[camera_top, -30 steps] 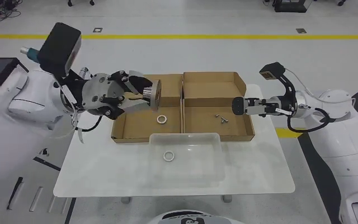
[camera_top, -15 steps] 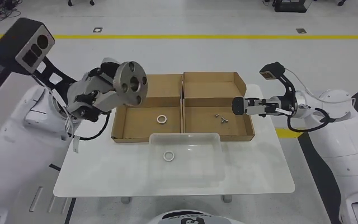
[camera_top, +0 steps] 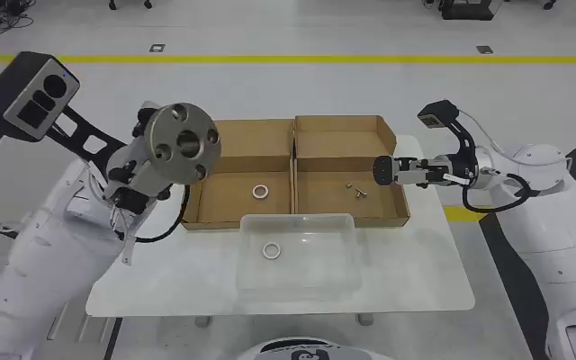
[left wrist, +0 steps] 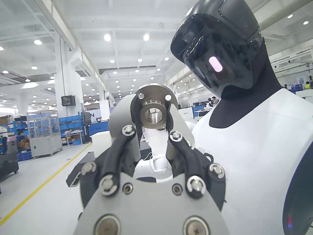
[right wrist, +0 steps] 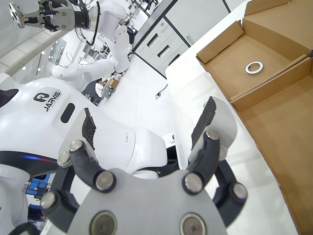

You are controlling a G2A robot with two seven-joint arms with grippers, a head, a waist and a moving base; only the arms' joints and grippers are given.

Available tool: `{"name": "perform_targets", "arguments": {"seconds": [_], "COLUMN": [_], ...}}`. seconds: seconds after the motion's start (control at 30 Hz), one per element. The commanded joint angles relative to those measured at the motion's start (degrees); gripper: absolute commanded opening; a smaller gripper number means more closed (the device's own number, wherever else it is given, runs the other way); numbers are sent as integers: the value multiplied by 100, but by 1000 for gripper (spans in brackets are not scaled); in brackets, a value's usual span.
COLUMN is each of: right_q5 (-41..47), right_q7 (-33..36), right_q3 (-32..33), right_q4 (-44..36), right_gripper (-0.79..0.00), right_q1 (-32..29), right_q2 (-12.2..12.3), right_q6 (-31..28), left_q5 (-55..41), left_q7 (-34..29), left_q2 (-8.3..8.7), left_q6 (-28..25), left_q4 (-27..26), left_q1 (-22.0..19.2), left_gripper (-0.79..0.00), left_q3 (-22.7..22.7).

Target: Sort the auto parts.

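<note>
My left gripper is shut on a round metal flange hub with bolt holes. In the top view the hub is held high off the table's left end, its flat face turned up. The right wrist view shows that hub far off in the same grip. My right gripper hovers at the right rim of the right cardboard box, open and holding nothing. A metal ring lies in the left cardboard box, seen also as the ring.
Three small bolts lie in the right box. A clear plastic bin stands in front of the boxes with a white ring inside. The white table has bare room right of the bin.
The left arm has swung the hub from over the left box up and to the left, turning its face toward the top camera. The right arm has stayed still.
</note>
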Motion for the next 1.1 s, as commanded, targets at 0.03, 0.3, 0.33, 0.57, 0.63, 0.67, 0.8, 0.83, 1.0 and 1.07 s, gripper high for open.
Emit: {"name": "perform_targets", "arguments": {"seconds": [0.03,0.3,0.33,0.57,0.63,0.67,0.8,0.83,1.0,1.07], "right_q5": [0,0,0,0,0,0,0,0,0,0], "right_q7": [0,0,0,0,0,0,0,0,0,0], "right_q3": [0,0,0,0,0,0,0,0,0,0], "right_q4": [0,0,0,0,0,0,0,0,0,0], "right_gripper": [0,0,0,0,0,0,0,0,0,0], "right_q1": [0,0,0,0,0,0,0,0,0,0], "right_q2": [0,0,0,0,0,0,0,0,0,0], "right_q6": [0,0,0,0,0,0,0,0,0,0], "left_q5": [98,413,485,650,664,678,493,438,133,60], "left_q7": [297,727,711,498,316,179,-139,-184,-168,-88], "left_q2": [-87,-225,-228,-176,-137,-113,-37,-25,-24,-52], "left_q6": [0,0,0,0,0,0,0,0,0,0], "left_q4": [-65,-80,-43,230,335,399,436,424,189,45], "left_q1": [10,-5,-10,-12,0,3,5,7,7,-6], "left_gripper": [-785,-785,-785,-785,-785,-785,-785,-785,-785,-785], "left_q3": [44,198,216,293,294,288,238,222,167,160]}}
